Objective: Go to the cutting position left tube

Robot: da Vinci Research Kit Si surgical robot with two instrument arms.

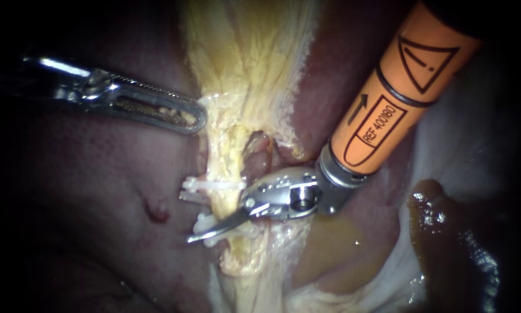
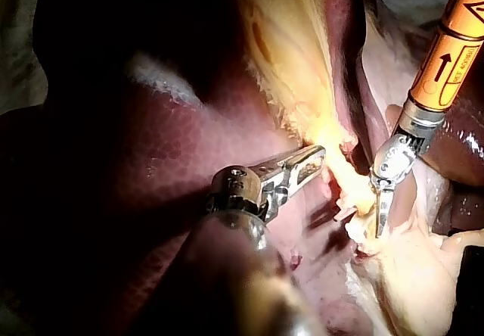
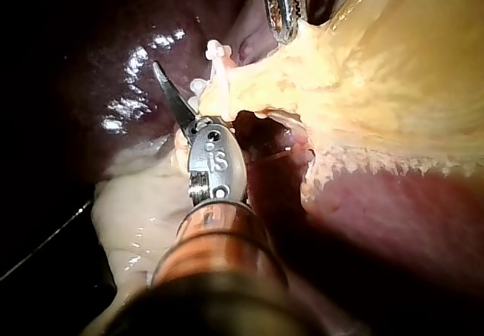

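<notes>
Quick count: two instruments, left instrument point(image 1: 197, 119) plus right instrument point(image 1: 214, 228). White clips: two for sure, upper clip point(image 1: 214, 185), lower clip point(image 1: 204, 222); maybe third between, too blurry tbh. One tube point(image 1: 224, 165). One liver point(image 1: 98, 191).

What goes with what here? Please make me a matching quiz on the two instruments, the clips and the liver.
Things:
1. left instrument
2. right instrument
3. clips
4. liver

Descriptions:
A. white
B. dark red
C. silver, jaws shut on yellow tissue
D. orange sleeve on the shaft

Pairs: 1-C, 2-D, 3-A, 4-B
</notes>
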